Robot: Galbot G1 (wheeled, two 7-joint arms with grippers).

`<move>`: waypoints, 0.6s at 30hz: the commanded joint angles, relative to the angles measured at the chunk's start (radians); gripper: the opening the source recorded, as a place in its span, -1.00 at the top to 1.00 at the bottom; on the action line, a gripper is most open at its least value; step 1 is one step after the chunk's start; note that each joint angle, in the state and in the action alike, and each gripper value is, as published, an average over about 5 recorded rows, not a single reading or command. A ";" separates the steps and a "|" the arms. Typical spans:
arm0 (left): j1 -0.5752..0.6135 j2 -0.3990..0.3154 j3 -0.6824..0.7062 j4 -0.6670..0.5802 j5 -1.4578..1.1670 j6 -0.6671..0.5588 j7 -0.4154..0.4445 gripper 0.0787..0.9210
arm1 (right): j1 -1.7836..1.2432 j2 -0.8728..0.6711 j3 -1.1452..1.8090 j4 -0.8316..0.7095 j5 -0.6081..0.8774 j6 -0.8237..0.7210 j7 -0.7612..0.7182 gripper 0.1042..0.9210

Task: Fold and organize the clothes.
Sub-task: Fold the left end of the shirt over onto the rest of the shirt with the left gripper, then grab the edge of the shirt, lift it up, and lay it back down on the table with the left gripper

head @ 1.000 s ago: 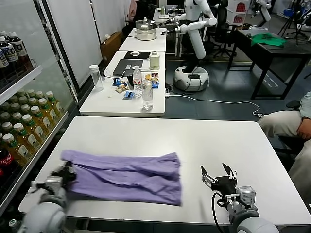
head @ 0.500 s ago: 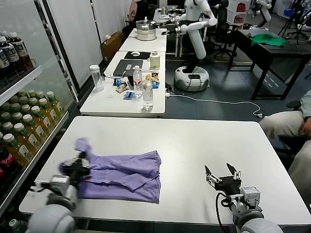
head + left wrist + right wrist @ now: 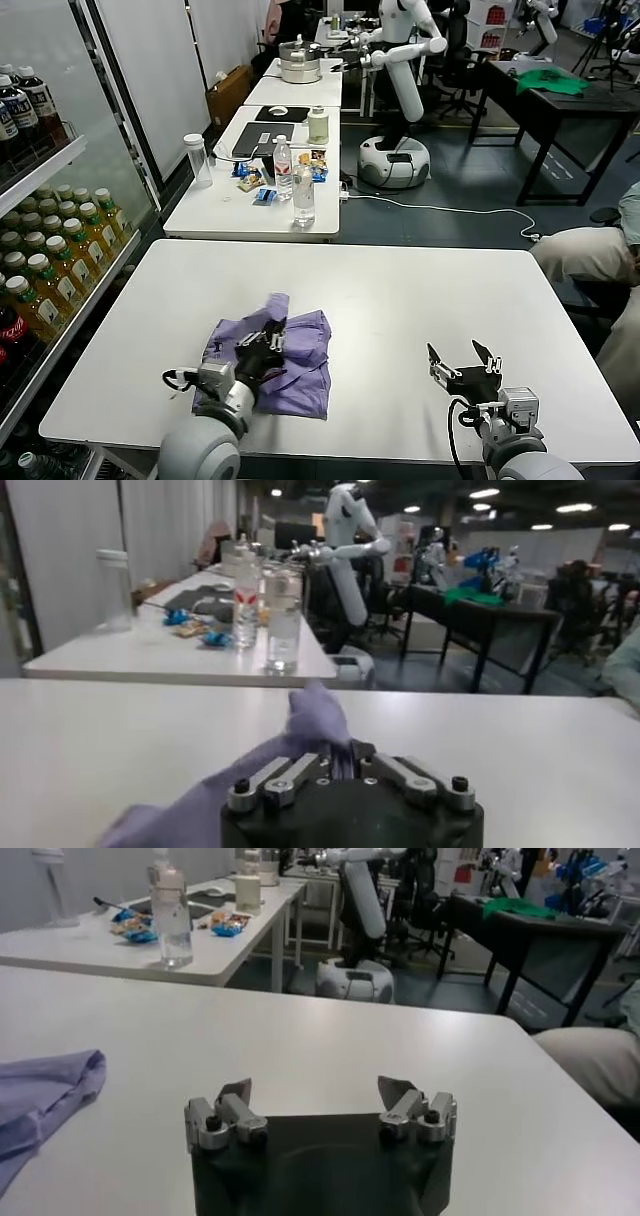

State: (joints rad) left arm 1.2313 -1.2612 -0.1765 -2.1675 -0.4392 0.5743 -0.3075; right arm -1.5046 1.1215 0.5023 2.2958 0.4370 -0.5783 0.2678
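The lavender-purple T-shirt [image 3: 300, 362] lies folded over itself on the white table [image 3: 400, 300], left of centre near the front edge. My left gripper [image 3: 268, 340] is opening on a fold of the T-shirt above the pile, a tip of cloth sticking up [image 3: 277, 303]. In the left wrist view the cloth [image 3: 315, 720] runs out from between the slightly open jaws. My right gripper [image 3: 464, 362] is open and empty above the table at the front right, well apart from the T-shirt, whose edge shows in the right wrist view [image 3: 45, 1093].
A second white table [image 3: 250, 205] behind carries bottles, a jar and snacks. A drinks fridge [image 3: 40, 250] stands at the left. A seated person's knee [image 3: 590, 255] is at the right edge. A white robot [image 3: 400, 60] and a green cloth [image 3: 550, 82] are far back.
My left gripper has carried the T-shirt's left end to the right over the rest, folding the long spread cloth into a short pile. The right gripper has barely moved.
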 commanded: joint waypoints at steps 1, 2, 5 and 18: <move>0.018 0.072 -0.095 -0.125 0.059 -0.034 0.002 0.37 | 0.005 0.002 -0.002 -0.013 0.000 0.000 -0.002 -0.76; 0.046 0.105 -0.148 -0.119 0.060 -0.032 -0.005 0.31 | 0.009 0.001 -0.005 -0.015 0.000 0.000 -0.003 -0.76; 0.139 0.177 -0.279 -0.025 0.061 -0.025 -0.025 0.11 | 0.023 0.001 -0.016 -0.020 0.000 0.000 -0.004 -0.76; 0.115 0.109 -0.258 0.249 0.040 -0.026 -0.015 -0.72 | 0.028 0.000 -0.036 -0.031 -0.016 0.001 -0.009 -0.76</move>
State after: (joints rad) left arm 1.3384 -1.1555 -0.3717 -2.0813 -0.4106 0.5713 -0.3271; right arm -1.4823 1.1231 0.4710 2.2659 0.4243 -0.5783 0.2589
